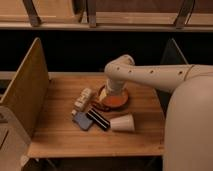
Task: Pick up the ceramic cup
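Observation:
The ceramic cup (123, 123) is a small cream-white cone lying on its side on the wooden table (60, 137), its narrow end towards the black bar (98, 119). My arm reaches in from the right and bends down at the wrist. My gripper (106, 94) hangs over the left part of the orange-red dish (116, 102), behind the cup and clear of it. The wrist hides much of the gripper.
A pale beige knobbly block (83, 99) lies left of the dish, and a blue-grey flat item (81, 121) lies left of the black bar. A tall wooden panel (25, 95) bounds the table's left side. My pale body (190, 130) fills the right.

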`<state>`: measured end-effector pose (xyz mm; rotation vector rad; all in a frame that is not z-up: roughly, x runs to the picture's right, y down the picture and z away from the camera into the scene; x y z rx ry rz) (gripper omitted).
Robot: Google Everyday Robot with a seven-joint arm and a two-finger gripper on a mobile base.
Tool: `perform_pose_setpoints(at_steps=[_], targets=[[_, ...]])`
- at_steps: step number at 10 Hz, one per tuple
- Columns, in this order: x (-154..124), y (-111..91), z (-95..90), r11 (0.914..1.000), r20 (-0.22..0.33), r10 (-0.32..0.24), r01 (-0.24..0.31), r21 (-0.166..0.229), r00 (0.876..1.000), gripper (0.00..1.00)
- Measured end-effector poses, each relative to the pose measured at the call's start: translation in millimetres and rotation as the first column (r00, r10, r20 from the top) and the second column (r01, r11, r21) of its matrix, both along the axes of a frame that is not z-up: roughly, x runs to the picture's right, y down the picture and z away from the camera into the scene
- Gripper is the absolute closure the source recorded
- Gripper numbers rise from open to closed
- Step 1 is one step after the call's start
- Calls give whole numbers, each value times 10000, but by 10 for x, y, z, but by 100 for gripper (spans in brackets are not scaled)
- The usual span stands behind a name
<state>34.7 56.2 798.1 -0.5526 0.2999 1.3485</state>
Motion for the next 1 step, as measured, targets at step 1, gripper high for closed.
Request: perform_pose_setpoints(at_steps=[1], targets=[[2, 2, 1, 10000, -2, 0, 0, -3, 10000, 29]])
